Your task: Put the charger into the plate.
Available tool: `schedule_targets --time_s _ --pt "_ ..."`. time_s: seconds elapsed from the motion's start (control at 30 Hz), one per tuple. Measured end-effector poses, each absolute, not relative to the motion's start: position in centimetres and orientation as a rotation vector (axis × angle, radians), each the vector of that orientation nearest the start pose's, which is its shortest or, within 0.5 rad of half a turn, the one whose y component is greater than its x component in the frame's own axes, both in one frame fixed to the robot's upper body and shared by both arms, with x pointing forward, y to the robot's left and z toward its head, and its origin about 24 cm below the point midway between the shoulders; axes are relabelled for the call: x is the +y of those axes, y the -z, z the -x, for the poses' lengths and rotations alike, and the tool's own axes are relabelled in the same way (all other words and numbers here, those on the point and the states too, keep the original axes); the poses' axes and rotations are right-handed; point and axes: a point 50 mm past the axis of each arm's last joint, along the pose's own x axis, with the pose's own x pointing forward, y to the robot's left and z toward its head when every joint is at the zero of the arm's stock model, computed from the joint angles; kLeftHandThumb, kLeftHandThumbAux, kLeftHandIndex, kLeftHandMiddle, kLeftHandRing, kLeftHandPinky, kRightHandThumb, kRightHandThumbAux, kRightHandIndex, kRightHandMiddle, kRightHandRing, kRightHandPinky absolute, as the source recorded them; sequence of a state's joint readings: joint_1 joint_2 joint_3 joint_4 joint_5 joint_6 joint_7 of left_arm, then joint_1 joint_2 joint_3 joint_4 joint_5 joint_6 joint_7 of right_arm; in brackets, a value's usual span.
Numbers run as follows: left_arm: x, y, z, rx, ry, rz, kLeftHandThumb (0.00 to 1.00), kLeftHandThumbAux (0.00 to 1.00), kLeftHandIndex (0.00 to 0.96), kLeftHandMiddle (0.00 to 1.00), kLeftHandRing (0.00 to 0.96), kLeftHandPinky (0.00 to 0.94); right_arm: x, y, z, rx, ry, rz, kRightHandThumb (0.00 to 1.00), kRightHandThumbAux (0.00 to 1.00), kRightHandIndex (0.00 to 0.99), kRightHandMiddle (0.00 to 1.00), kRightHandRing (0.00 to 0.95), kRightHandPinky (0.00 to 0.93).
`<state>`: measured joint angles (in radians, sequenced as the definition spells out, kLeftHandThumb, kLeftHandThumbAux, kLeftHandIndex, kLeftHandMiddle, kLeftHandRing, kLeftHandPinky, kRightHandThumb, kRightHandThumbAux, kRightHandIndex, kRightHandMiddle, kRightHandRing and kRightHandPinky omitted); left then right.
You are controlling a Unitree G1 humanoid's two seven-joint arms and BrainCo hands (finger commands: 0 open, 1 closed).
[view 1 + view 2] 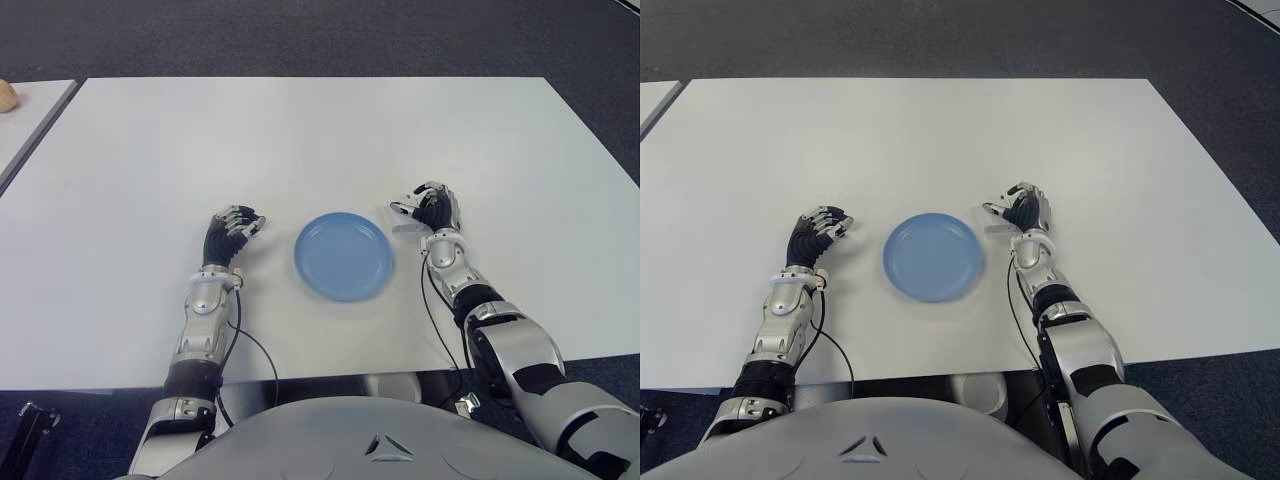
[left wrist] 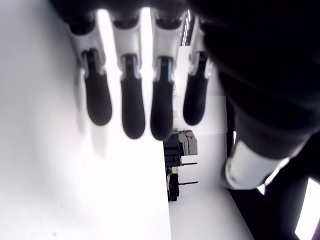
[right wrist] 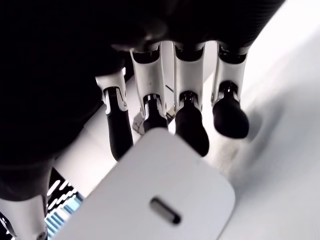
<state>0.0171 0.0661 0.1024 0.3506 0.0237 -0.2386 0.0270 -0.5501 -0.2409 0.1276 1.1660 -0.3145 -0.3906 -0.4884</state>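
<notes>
A blue plate (image 1: pixel 343 255) lies empty on the white table (image 1: pixel 300 140), between my two hands. The white charger (image 1: pixel 405 224) is just right of the plate's far rim, held in my right hand (image 1: pixel 432 208). In the right wrist view the charger (image 3: pixel 160 200) fills the palm side, a small slot in its face, and the fingertips (image 3: pixel 191 127) press on its far edge. I cannot tell whether it still touches the table. My left hand (image 1: pixel 233 230) shows to the left of the plate, fingers loosely bent and holding nothing.
A second table (image 1: pixel 25 120) stands at the far left with a small tan object (image 1: pixel 8 95) on its edge. Dark carpet surrounds the tables. Wide bare tabletop stretches behind the plate and both hands.
</notes>
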Motion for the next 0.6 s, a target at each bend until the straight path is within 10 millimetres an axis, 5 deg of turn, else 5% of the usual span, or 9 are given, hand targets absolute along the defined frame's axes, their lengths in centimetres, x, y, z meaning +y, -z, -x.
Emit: schedule_targets --time_s 0.6 --pt "19.16 1.7 -23.54 0.124 -0.131 -0.084 0.702 0.722 0.425 0.461 0.469 0.462 -19.75 0.77 -31.42 0.06 0.241 0.49 0.698 0.729 0.438 0.78 0.793 0.789"
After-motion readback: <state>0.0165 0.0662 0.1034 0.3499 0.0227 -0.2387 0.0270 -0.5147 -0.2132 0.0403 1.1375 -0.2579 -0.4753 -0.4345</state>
